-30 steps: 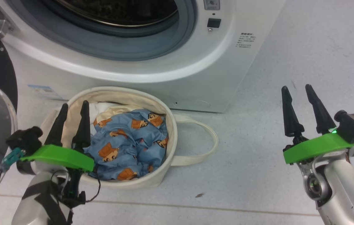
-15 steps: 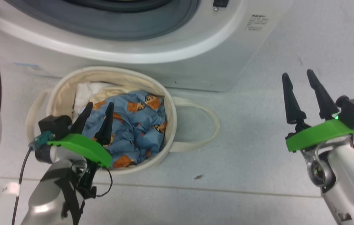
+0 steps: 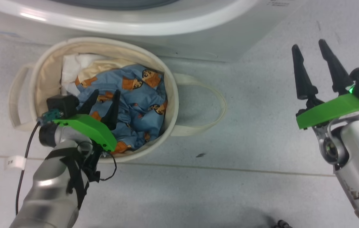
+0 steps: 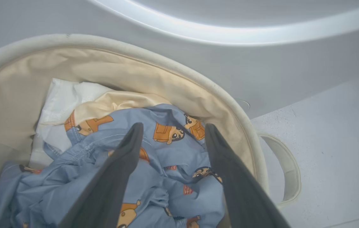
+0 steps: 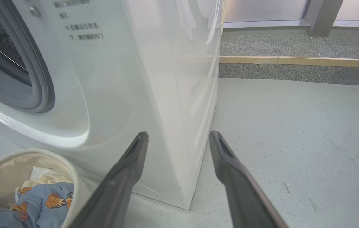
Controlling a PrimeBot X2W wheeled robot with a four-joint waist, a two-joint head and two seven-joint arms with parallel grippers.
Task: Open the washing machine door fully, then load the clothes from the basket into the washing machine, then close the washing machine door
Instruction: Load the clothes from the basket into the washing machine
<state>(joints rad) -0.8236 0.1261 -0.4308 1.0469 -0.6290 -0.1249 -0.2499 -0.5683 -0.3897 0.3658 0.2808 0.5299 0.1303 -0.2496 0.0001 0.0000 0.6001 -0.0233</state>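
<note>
In the head view, the left gripper (image 3: 106, 91), fingers spread, hangs over the clothes (image 3: 141, 95) in the basket (image 3: 48, 76), at 6 o'clock of the washing machine (image 3: 198, 41); the right gripper (image 3: 308, 44), spread and empty, stands at 3 o'clock. In the left wrist view, a shallow pinch would likely slip off a thin fold, or snag the white bundle (image 4: 65, 95) at 10 o'clock.

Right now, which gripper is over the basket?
The left gripper, open above the blue bear-print clothes in the basket; the right gripper hangs over floor beside the washing machine.
</note>
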